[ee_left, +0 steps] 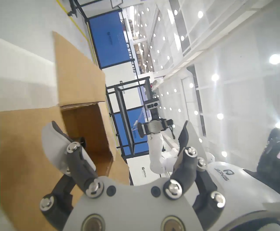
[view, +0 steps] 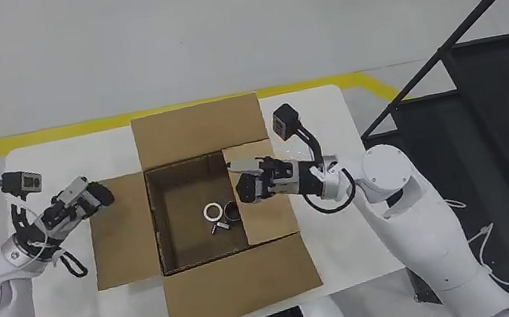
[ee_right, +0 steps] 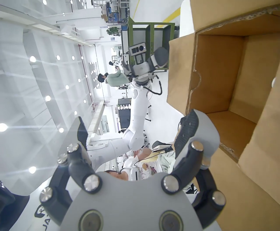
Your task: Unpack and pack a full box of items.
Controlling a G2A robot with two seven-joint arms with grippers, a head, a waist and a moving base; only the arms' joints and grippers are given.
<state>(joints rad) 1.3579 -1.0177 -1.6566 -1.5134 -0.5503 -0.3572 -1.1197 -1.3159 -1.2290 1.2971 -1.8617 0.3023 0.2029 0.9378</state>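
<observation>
An open cardboard box (view: pixel 204 131) stands mid-table with three flaps spread and the right one folded in over part of the opening. On its floor lie a white ring (view: pixel 213 210), a dark round item (view: pixel 231 212) touching it, and a small piece (view: pixel 218 228). My left gripper (view: pixel 91 198) hovers open at the outer edge of the left flap, holding nothing; the left wrist view shows the same gripper (ee_left: pixel 119 140) beside the box (ee_left: pixel 83 83). My right gripper (view: pixel 242 189) hangs open and empty over the right flap at the box's rim. The right wrist view shows this gripper (ee_right: pixel 136 131) next to the box's inner walls (ee_right: pixel 218 87).
The white table (view: pixel 319 117) has bare strips around the flaps. A black metal frame and steps (view: pixel 496 88) stand just off the table's right side. A yellow floor line (view: pixel 29 141) runs behind the table.
</observation>
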